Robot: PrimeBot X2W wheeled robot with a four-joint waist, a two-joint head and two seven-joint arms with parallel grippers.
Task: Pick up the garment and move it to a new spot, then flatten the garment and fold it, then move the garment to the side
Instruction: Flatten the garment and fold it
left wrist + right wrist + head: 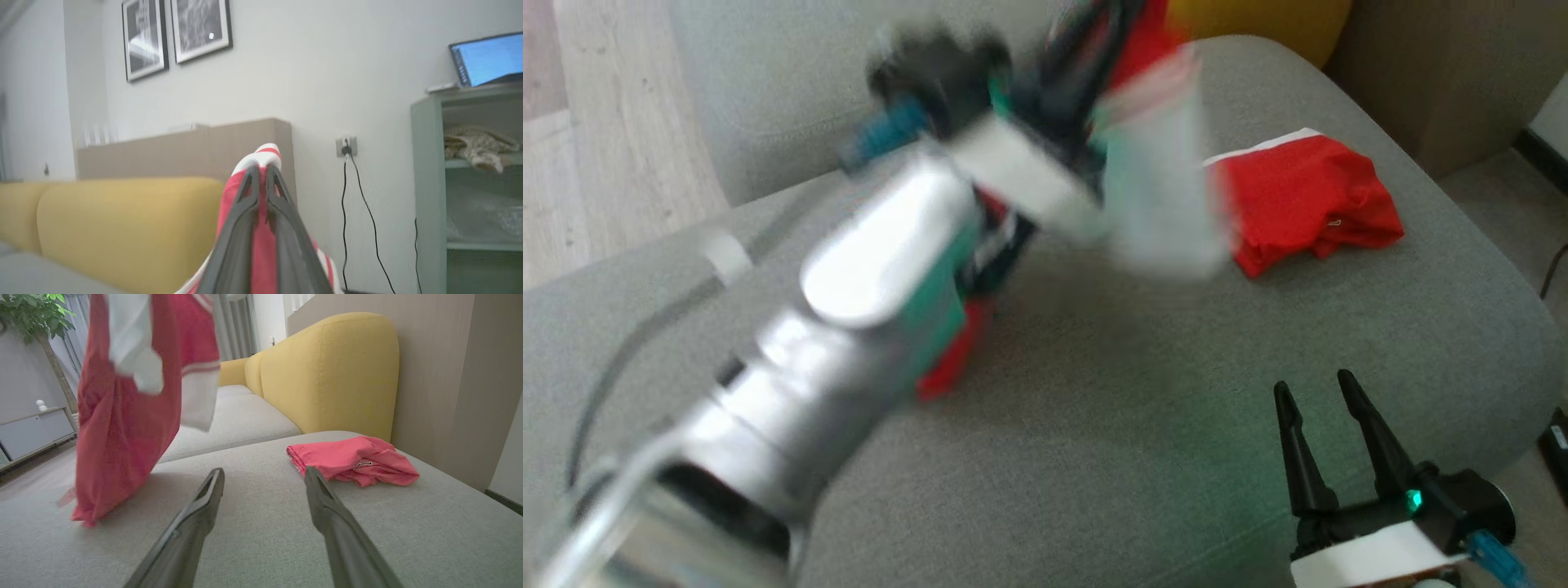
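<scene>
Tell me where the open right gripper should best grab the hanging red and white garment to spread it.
Probably the bottom corner. The garment hangs bunched from the shut left gripper, and its lower end reaches down to the grey cushion. The right gripper would likely come in low from the robot's right and pinch that free, thin edge.

Nothing legible anywhere. Small white tag with a dark mark on the folded red garment, toward three o'clock in the right wrist view: too small to read. Blue laptop screen, toward two o'clock in the left wrist view: blurred, unreadable.
</scene>
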